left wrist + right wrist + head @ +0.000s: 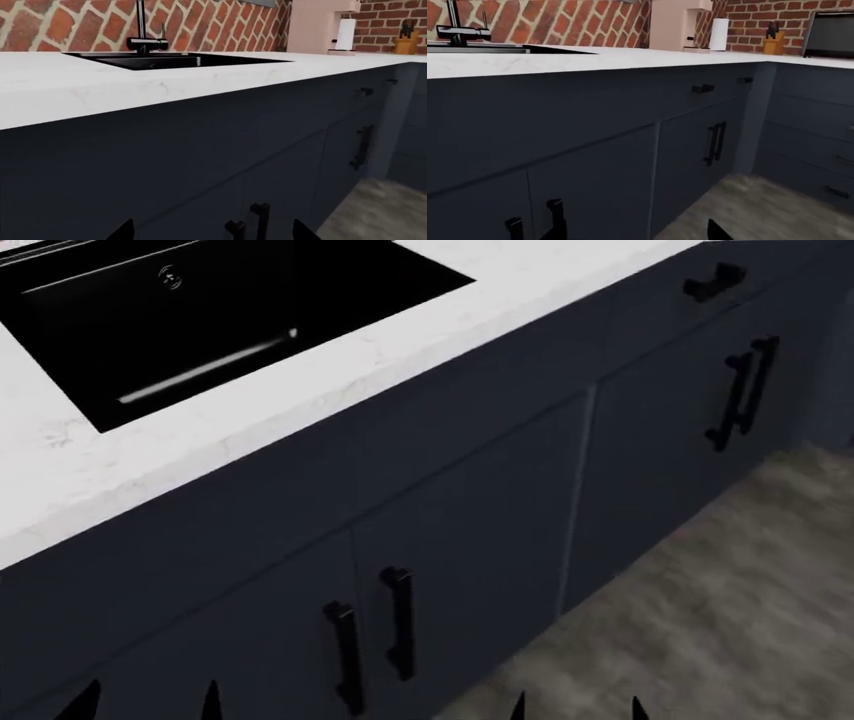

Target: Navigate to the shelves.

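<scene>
You face dark navy cabinet doors [467, 530] below a white marble tabletop [534, 290] with a black sink [200, 320]; both end effectors' fingertips sit apart, empty; no shelves in view.

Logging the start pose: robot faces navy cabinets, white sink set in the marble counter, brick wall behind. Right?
Not quite: the sink is black, not white, as the head view shows. The navy cabinets, white marble counter and brick wall are as stated.
</scene>
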### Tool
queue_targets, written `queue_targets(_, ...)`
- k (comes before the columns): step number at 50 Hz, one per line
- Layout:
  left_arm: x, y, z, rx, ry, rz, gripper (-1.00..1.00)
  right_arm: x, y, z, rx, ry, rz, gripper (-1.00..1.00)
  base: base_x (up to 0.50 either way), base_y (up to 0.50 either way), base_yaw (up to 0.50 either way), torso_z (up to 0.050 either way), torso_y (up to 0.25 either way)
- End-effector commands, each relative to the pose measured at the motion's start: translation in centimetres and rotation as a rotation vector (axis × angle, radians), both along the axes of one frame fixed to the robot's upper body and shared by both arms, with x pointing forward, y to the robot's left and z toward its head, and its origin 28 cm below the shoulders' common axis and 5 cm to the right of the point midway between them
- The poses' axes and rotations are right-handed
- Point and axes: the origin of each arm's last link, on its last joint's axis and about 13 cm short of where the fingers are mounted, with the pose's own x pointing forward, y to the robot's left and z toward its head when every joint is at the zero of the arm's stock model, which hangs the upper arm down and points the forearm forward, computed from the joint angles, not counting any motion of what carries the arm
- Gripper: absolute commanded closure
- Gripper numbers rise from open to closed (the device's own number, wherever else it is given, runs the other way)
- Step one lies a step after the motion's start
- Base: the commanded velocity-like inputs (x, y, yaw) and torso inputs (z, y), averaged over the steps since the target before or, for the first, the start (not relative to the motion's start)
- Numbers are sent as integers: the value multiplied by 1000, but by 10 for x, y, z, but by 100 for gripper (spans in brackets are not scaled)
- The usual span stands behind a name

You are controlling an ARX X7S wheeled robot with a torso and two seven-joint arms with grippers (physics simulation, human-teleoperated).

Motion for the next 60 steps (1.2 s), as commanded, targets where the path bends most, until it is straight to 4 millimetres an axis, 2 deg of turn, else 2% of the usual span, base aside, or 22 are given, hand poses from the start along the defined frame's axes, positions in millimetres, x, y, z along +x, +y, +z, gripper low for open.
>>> queue_targets(1, 0, 0, 0, 0, -2, 2, -100, 0, 0, 0, -1, -2, -4, -100, -14, 13, -500, 0, 0)
queue_targets(60, 2, 1, 0, -3, 1, 4, -100, 0, 1, -1, -1, -6, -8, -100, -11, 15, -500, 0, 0)
